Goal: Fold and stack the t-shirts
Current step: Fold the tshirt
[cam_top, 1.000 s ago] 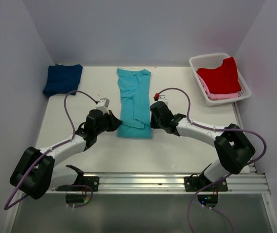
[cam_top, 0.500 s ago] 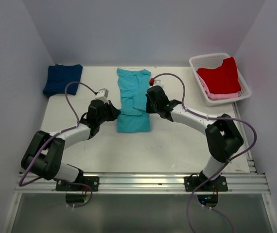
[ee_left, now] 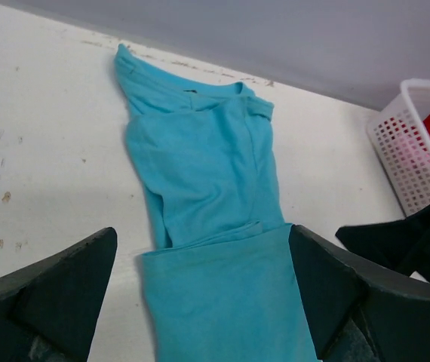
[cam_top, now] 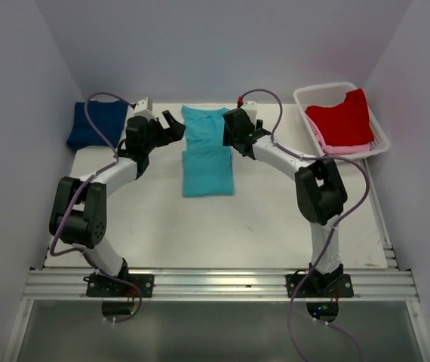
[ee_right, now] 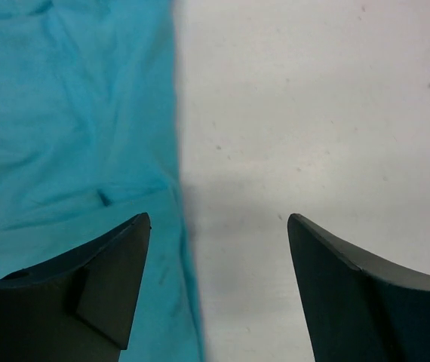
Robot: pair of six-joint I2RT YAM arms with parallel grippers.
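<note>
The turquoise t-shirt [cam_top: 206,154] lies lengthwise in the middle of the table, its near part doubled over so a cloth edge crosses it midway [ee_left: 215,234]. My left gripper [cam_top: 173,125] hovers open at the shirt's left side, and its wrist view shows the fingers straddling the doubled part [ee_left: 202,230]. My right gripper [cam_top: 230,142] stands open over the shirt's right edge [ee_right: 219,216], one finger above the cloth [ee_right: 72,113], the other above bare table. Neither holds anything. A folded navy t-shirt [cam_top: 94,124] sits at the far left. A red t-shirt [cam_top: 341,117] lies on a pink one [cam_top: 336,148] in the basket.
The white slotted basket [cam_top: 320,89] stands at the far right corner, also seen at the right in the left wrist view [ee_left: 411,151]. Walls enclose the table at the back and both sides. The arms' rail runs along the near edge [cam_top: 215,283].
Both grippers, shut on the shirt's near hem, carried it away from the bases and over the shirt. They are now open and the cloth lies doubled on the table.
</note>
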